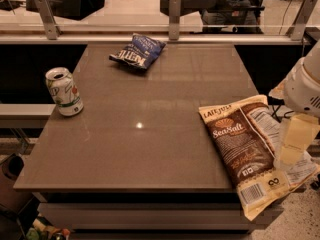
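Note:
My gripper [293,143] hangs at the right edge of the view on its white arm [306,86]. It sits just over the right side of a large brown Sea Salt chip bag [242,145], which lies flat on the table's right front corner and overhangs the edge. A small blue chip bag [138,51] lies at the far middle of the table. A white and green soda can [64,91] stands upright near the left edge.
The brown table [145,149] has a glass rail with metal posts [174,15] along its far side. Dark equipment sits behind the rail. Low shelves and clutter lie off the left and front edges.

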Tool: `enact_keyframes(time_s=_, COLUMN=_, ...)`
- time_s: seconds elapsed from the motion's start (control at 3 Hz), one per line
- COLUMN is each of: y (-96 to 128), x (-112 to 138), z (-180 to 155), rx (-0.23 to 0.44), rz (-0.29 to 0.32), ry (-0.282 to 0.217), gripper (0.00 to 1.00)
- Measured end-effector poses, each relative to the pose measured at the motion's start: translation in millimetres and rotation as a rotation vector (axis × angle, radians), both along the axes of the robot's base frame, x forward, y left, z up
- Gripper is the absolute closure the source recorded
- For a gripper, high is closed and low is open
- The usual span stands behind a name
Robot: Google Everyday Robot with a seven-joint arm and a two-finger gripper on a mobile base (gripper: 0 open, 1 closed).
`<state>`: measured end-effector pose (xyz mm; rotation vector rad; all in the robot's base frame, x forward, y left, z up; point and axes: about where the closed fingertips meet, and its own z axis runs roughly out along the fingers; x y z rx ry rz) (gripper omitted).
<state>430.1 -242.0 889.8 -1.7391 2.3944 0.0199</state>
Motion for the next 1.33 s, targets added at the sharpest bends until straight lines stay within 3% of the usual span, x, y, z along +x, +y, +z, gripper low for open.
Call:
enact_keyframes(time_s=0.33, y=14, x=-13, z=-11, rx=0.027, rz=0.027, ry=0.026, gripper=0.0)
enact_keyframes(time_s=0.67, y=42, x=-26, z=-15, rx=0.078, rz=0.067, ry=0.04, gripper=0.0)
enact_keyframes(time_s=1.0, y=79, x=-27, z=-29, rx=0.151, rz=0.107, ry=0.033, gripper=0.0)
enact_keyframes(time_s=1.33, y=100, x=-12, z=-47, rx=0.196, rz=0.113, ry=0.002, gripper=0.0)
